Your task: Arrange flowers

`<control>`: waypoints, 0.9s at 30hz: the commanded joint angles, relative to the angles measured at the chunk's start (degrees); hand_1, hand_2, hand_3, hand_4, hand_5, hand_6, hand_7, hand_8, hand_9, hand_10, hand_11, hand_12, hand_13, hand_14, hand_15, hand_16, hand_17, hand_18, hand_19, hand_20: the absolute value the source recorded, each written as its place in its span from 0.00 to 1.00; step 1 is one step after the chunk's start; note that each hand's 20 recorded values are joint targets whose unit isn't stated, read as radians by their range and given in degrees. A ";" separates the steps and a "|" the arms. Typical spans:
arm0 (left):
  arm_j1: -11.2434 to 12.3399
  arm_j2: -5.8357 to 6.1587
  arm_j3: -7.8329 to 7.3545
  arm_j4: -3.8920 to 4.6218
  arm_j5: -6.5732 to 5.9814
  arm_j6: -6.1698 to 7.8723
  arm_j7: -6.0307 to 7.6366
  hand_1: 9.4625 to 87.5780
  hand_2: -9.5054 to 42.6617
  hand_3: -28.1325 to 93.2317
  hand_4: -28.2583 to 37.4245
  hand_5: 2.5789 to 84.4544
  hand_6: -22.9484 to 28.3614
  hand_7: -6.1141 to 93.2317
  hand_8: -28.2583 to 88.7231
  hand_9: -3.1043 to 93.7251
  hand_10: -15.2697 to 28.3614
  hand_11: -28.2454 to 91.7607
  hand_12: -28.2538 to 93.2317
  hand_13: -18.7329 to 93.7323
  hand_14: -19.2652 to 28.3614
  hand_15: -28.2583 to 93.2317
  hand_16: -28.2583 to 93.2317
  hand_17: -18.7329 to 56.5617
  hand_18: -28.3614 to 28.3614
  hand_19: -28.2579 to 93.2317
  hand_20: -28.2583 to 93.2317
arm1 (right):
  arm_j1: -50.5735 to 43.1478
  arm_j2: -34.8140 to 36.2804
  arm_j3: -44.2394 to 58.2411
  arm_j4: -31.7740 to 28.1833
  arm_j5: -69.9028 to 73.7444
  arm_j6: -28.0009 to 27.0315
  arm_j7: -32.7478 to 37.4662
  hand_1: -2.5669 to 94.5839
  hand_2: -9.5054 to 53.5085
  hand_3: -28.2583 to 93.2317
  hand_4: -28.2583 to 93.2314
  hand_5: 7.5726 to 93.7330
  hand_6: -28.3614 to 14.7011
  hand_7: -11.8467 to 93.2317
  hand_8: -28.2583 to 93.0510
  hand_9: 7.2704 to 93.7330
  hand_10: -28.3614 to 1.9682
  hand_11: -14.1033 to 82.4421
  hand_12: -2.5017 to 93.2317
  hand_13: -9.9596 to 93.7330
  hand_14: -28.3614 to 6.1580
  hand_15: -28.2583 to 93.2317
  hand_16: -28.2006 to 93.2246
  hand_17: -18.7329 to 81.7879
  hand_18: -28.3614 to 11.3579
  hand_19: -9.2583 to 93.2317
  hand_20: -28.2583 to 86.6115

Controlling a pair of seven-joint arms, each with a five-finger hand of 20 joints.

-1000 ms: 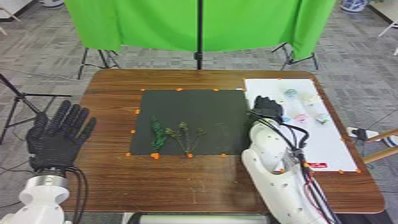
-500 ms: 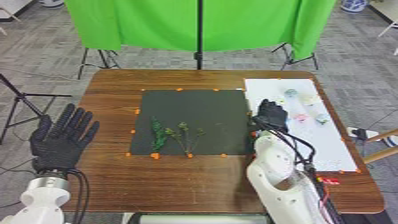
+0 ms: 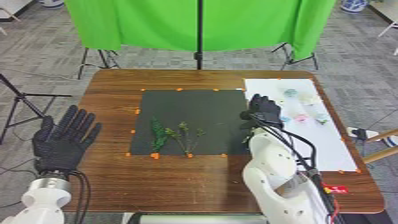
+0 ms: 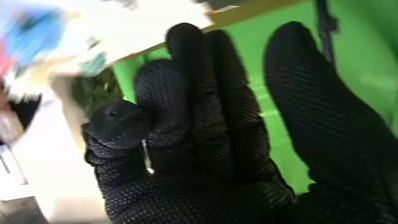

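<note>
Green sprigs (image 3: 159, 135) on mat (image 3: 191, 107), pastel flowers (image 3: 300, 118) on sheet (image 3: 329, 152)

The brown wooden worktop (image 3: 160, 187) carries a dark rectangular mat (image 3: 195, 107) near its middle and, just beside that on the right, a long white sheet (image 3: 336, 150) that reaches farther toward both the far and near edges. Small orange markers (image 3: 155, 156) sit around the borders of both, and bare wood grain runs along the left and across the near part.

At right, a pink flower (image 3: 300, 118) and a pale-blue flower (image 3: 290, 93) dot the white sheet (image 3: 333, 150); the centre mat (image 3: 187, 107) is charcoal.
</note>
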 commanded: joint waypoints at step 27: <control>0.38 -0.73 -0.25 0.15 0.72 2.02 -3.99 0.22 0.47 0.82 0.00 0.53 0.62 0.17 0.18 0.44 0.70 0.36 0.34 0.43 0.74 0.52 0.21 0.18 0.77 0.50 0.37 | -3.86 1.11 1.74 6.28 1.09 -1.77 0.80 0.78 0.00 0.74 0.04 0.74 0.60 0.55 0.39 0.89 0.55 0.30 0.52 0.87 0.68 0.60 0.66 0.64 0.07 0.99 0.61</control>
